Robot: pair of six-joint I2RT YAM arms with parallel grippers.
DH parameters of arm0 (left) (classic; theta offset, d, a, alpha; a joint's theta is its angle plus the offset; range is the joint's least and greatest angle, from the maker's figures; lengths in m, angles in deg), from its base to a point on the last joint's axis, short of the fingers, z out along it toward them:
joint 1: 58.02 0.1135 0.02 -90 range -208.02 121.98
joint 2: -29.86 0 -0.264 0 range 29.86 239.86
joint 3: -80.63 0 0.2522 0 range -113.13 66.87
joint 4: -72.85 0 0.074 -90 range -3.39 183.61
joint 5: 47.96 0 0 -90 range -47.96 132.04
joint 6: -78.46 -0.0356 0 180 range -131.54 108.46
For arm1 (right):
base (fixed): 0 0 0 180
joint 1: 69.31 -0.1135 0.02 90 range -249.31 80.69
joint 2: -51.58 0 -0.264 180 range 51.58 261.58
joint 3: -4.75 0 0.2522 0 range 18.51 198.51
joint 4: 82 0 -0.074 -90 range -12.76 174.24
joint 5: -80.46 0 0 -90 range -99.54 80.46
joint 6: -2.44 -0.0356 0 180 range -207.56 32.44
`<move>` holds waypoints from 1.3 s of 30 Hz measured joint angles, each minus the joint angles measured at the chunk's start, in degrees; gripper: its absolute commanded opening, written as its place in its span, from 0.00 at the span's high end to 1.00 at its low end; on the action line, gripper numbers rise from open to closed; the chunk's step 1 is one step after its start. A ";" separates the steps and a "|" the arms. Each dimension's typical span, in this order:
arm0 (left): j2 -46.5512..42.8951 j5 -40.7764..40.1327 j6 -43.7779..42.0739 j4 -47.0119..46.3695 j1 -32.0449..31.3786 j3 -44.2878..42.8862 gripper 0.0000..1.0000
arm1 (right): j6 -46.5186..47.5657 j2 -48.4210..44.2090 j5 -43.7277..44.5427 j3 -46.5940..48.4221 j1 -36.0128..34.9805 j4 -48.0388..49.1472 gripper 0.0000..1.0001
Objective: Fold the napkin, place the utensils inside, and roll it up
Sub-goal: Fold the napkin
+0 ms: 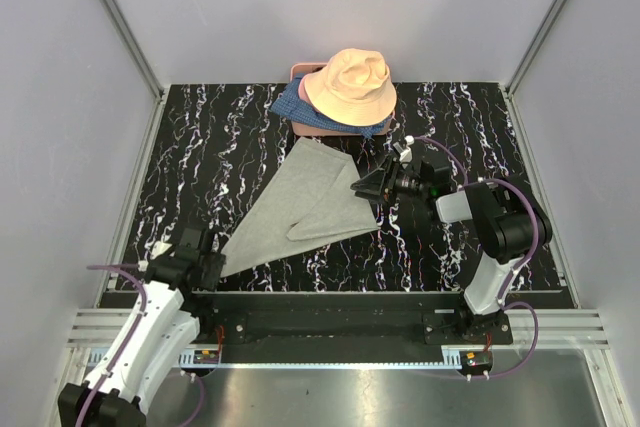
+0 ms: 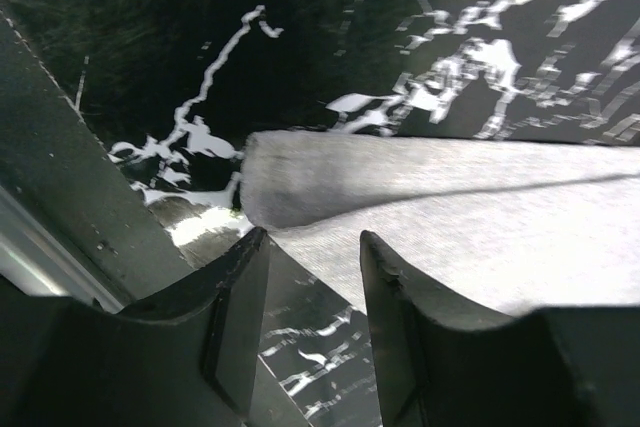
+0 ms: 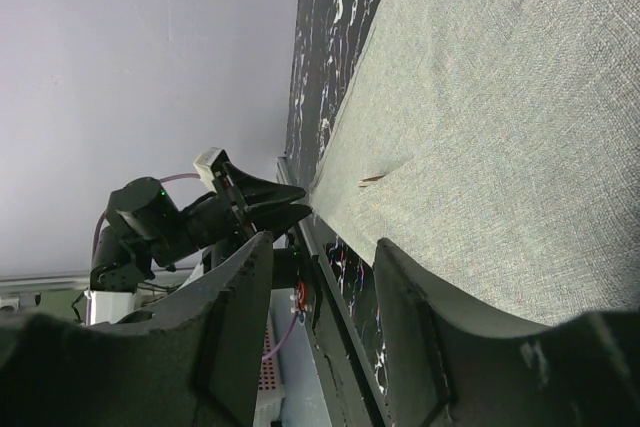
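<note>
The light-grey napkin [image 1: 300, 202] lies folded over into a long pointed shape on the black marbled table [image 1: 200, 147]. My left gripper [image 1: 213, 262] sits low at its near-left tip. In the left wrist view the jaws [image 2: 312, 237] stand open, and the napkin's rounded corner [image 2: 450, 217] lies just ahead of the fingertips with nothing between them. My right gripper [image 1: 362, 187] is at the napkin's right corner, open [image 3: 325, 242], with the cloth [image 3: 480, 97] beside one finger and not gripped. A thin brownish sliver [image 3: 385, 172] shows at a crease. The utensils are out of view.
A peach bucket hat [image 1: 350, 85] rests on blue patterned fabric [image 1: 290, 102] at the back middle of the table. Grey walls enclose the left, back and right sides. A metal rail [image 1: 330, 297] runs along the near edge by the arm bases.
</note>
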 measured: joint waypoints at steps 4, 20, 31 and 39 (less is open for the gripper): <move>0.35 0.20 0.24 -0.81 0.00 1.27 0.56 | 0.15 -0.31 0.02 0.00 0.02 -0.33 0.47; 0.26 0.39 0.74 -2.27 0.00 2.56 0.71 | 0.70 -2.47 0.13 -0.09 0.04 -1.53 0.47; -1.22 0.33 -0.57 -3.85 0.00 4.11 1.00 | 1.11 -2.91 0.11 -0.50 0.11 -1.95 0.46; -1.16 -0.28 -9.79 -9.14 0.00 4.28 1.00 | 1.97 -5.27 0.11 -0.59 0.35 -3.30 0.47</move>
